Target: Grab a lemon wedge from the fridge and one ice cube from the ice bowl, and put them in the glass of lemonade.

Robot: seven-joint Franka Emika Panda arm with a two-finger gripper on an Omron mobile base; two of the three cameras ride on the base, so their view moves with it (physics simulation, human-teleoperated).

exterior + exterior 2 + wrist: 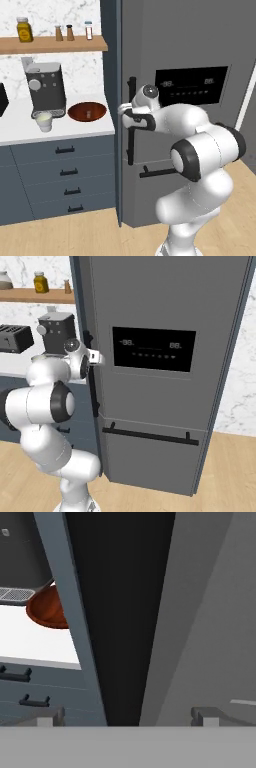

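Left base view, left to right: coffee machine (46, 89) on white counter (20, 125); glass of lemonade (44, 121) just in front of it; ice bowl (87, 111) beside it to right, near fridge (200, 50). Fridge door shut, black vertical handle (131, 120) at its left edge. Gripper (126, 111) at handle; fingers (48, 717) apart in hand view, dark strip between them; grip on handle cannot tell. Lemon wedge unseen behind shut door.

ice bowl (87, 111) on counter (15, 127), left of fridge (200, 50)
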